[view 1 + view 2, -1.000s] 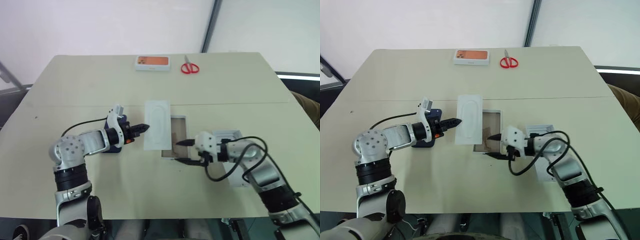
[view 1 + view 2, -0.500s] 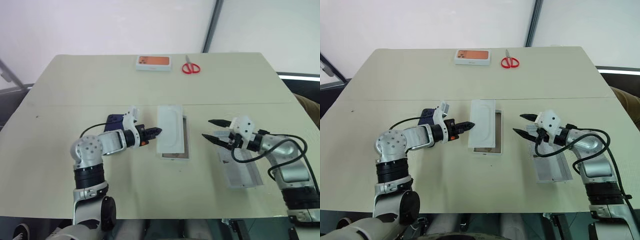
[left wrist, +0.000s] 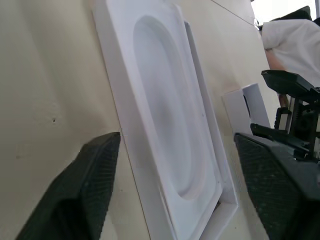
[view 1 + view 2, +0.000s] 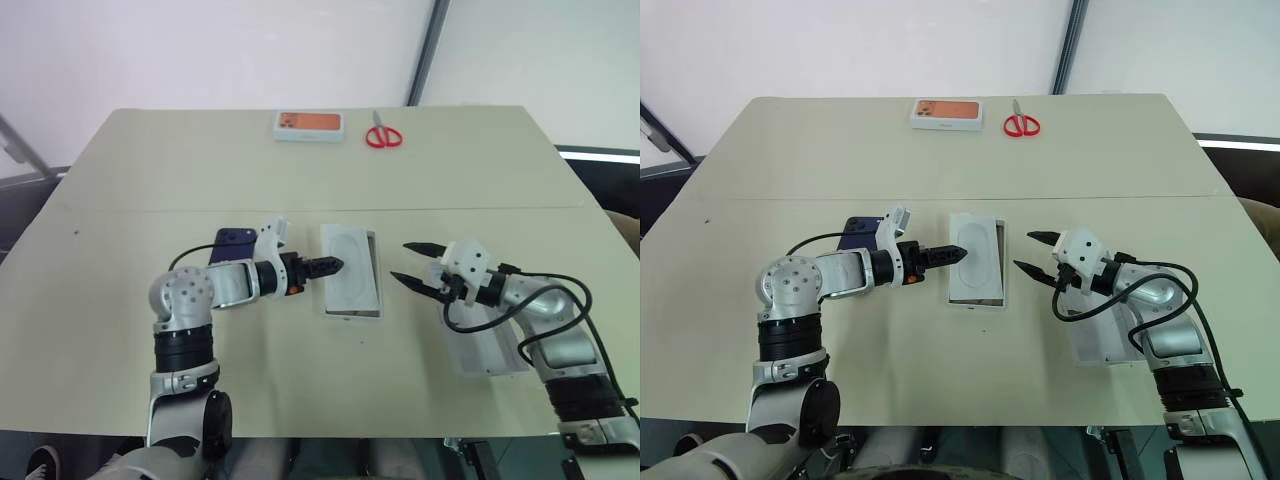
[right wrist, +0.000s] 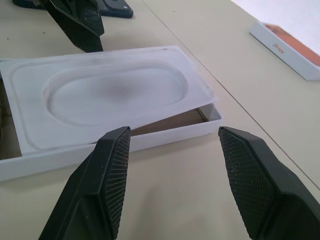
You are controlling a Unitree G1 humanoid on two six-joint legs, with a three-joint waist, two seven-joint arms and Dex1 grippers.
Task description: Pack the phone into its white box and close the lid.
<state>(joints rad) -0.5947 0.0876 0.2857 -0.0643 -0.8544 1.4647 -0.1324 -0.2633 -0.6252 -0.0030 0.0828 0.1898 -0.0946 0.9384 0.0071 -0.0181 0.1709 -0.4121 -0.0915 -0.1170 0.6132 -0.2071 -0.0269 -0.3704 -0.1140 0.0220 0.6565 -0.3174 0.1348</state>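
Note:
The white box [image 4: 372, 312] lies at the table's middle. A thin white moulded insert [image 4: 350, 272] rests on top of it, slightly askew and covering most of the tray. My left gripper [image 3: 176, 136] is open, its tips just off the insert's left edge. The dark navy phone [image 4: 232, 239] lies flat behind my left arm. On the box's right, my right gripper [image 5: 173, 131] is open and empty, pointing at the box from a short way off. The greyish-white lid [image 4: 492, 348] sits open side up under my right forearm.
An orange-faced white box [image 4: 307, 124] and red scissors [image 4: 381, 135] lie near the table's far edge. Cables hang from both wrists.
My left gripper carried the insert rightward and lowered it onto the box, then opened. My right gripper drew back from the box's near right edge to its right side.

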